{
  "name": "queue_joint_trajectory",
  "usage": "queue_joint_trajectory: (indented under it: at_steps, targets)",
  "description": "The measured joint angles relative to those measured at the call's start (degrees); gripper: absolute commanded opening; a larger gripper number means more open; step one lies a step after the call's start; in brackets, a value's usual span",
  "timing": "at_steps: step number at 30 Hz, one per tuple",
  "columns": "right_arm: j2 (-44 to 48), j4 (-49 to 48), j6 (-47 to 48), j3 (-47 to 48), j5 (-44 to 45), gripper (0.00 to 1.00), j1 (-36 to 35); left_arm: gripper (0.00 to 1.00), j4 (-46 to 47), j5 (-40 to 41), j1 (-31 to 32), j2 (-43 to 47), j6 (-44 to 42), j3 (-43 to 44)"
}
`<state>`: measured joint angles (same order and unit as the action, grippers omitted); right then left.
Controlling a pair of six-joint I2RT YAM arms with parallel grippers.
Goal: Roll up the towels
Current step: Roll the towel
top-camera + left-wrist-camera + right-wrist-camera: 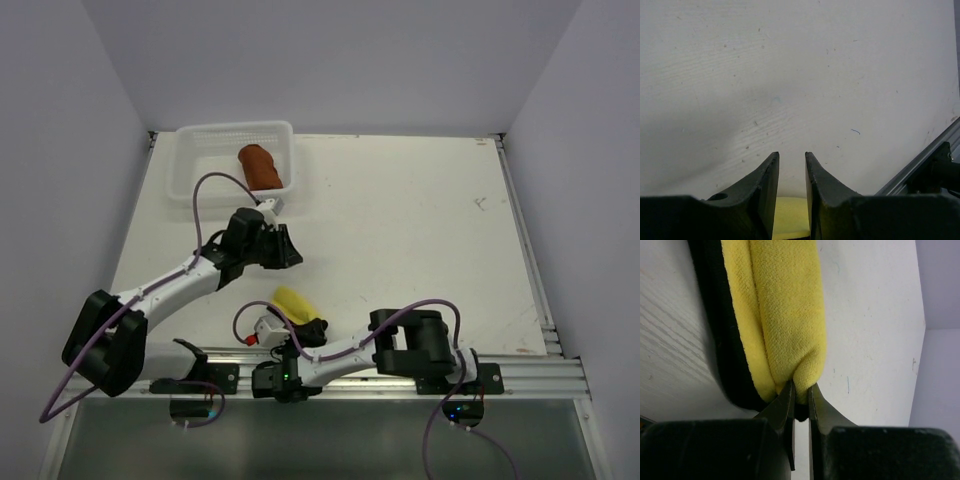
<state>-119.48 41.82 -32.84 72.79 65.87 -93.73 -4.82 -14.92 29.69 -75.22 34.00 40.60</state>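
Note:
The yellow towel point(293, 300) lies folded into a narrow roll near the table's front, its black hem point(715, 340) along one side. My right gripper point(312, 328) is shut on the near end of this towel point(785, 305), the fingertips point(789, 395) pinching the fold. The rust-brown towel point(260, 165) sits rolled up inside the white mesh basket point(190, 165). My left gripper point(292, 250) hovers between the basket and the yellow towel, its jaws point(791, 154) open by a narrow gap with nothing in them. A strip of yellow towel point(790, 217) shows low between its fingers.
The basket stands at the table's back left corner. An aluminium rail point(520, 375) runs along the near edge, by the arm bases. Purple cables point(215, 185) loop over both arms. Grey walls close in the table on three sides.

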Motion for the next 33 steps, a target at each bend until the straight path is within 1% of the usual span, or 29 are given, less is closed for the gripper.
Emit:
queue_joint_trajectory:
  at_steps: [4, 12, 19, 22, 26, 27, 28, 30, 33]
  targets:
    - [-0.5, 0.1, 1.0, 0.2, 0.5, 0.00, -0.2, 0.31, 0.1, -1.5, 0.0, 2.4, 1.4, -3.1]
    - [-0.5, -0.4, 1.9, 0.2, 0.4, 0.00, -0.3, 0.29, 0.1, -4.2, 0.0, 3.9, 4.4, -13.5]
    - [-0.3, -1.6, 2.1, -0.5, 0.4, 0.00, -0.3, 0.27, 3.7, -4.3, 0.0, 3.8, 5.7, -17.1]
    - [2.0, -4.0, 2.0, -2.8, -0.2, 0.00, -0.3, 0.26, 6.6, -4.2, 0.0, 2.8, 6.2, -18.2]
    - [9.6, -9.0, 1.4, -8.2, -3.8, 0.10, -0.3, 0.25, 10.4, -4.4, 0.1, 1.4, 7.5, -19.2]
    - [12.1, -10.6, 1.2, -9.6, -4.6, 0.18, -0.1, 0.25, 11.0, -4.5, 0.1, 1.0, 7.6, -19.3]
    - [14.3, -11.8, 0.9, -10.7, -5.4, 0.23, 0.0, 0.25, 11.9, -4.7, 0.3, 0.5, 7.9, -19.5]
    - [18.3, -14.2, 0.7, -12.5, -6.7, 0.37, 0.4, 0.24, 13.0, -4.9, 0.4, -0.2, 8.5, -19.6]
    - [22.9, -16.1, 0.9, -14.3, -7.6, 0.43, 0.9, 0.24, 13.9, -4.6, 0.4, -0.8, 8.5, -19.6]
